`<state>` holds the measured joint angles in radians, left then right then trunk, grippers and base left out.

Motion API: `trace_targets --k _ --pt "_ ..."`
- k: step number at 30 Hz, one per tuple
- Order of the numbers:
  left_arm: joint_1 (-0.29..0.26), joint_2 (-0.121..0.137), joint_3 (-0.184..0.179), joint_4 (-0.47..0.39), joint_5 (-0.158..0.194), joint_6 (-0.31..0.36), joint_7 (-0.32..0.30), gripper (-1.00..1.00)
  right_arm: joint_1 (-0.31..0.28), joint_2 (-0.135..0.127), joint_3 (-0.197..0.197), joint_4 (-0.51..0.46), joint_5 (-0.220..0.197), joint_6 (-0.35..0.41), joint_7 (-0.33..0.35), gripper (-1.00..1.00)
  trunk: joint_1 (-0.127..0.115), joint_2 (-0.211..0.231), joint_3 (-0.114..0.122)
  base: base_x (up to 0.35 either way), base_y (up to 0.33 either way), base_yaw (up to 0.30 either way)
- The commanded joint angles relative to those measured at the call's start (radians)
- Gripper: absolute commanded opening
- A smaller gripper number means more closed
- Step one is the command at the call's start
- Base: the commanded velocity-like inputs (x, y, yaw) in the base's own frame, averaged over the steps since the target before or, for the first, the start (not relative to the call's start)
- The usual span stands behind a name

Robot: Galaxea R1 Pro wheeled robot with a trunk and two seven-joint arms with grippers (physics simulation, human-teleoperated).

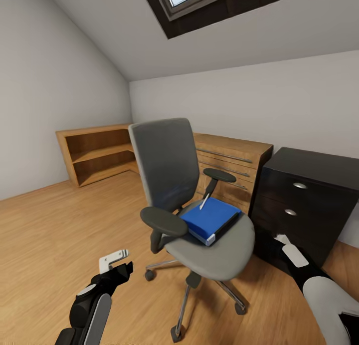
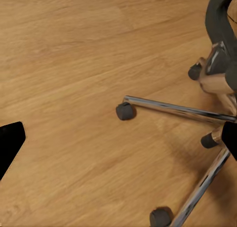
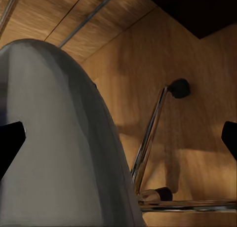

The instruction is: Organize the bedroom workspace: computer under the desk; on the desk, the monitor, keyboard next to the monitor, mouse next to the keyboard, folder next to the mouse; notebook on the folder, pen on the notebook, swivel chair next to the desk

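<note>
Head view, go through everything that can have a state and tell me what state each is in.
swivel chair: upright on the wood floor, seat loaded.
folder: closed, flat on the chair seat.
pen: lying on the folder.
black drawer unit: drawers shut.
wood cabinet: drawers shut.
bookshelf: shelves bare.
left gripper: open, holding nothing.
right gripper: open, holding nothing.

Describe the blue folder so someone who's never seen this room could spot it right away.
Find the grey swivel chair standing on the wood floor in front of the light wood cabinet. The folder lies flat on its seat, toward the dark drawer unit. It is the one bright blue thing there, with a slim white pen-like object leaning at its back edge.
</note>
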<state>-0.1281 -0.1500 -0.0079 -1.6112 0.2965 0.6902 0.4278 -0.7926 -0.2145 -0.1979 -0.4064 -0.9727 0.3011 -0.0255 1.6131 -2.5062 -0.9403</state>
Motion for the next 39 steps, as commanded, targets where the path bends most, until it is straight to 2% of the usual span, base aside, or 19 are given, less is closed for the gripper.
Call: trace_targets --k 1,29,39 --pt "-0.001 0.000 -0.001 -0.001 0.010 0.002 0.009 1.00 0.000 0.000 -0.005 -0.002 -0.006 0.006 -0.002 1.00 0.000 0.000 -0.001 0.000 0.000 0.169" --pt "-0.001 -0.002 -0.008 0.000 0.010 0.003 0.009 1.00 0.000 0.000 -0.005 -0.003 -0.003 0.004 -0.002 1.00 0.000 0.000 -0.009 0.000 0.000 0.199" --pt "-0.001 -0.002 -0.028 0.005 0.010 0.003 0.008 1.00 0.000 -0.003 -0.006 -0.003 -0.002 0.001 -0.002 1.00 0.000 0.000 -0.009 -0.036 0.000 0.141"
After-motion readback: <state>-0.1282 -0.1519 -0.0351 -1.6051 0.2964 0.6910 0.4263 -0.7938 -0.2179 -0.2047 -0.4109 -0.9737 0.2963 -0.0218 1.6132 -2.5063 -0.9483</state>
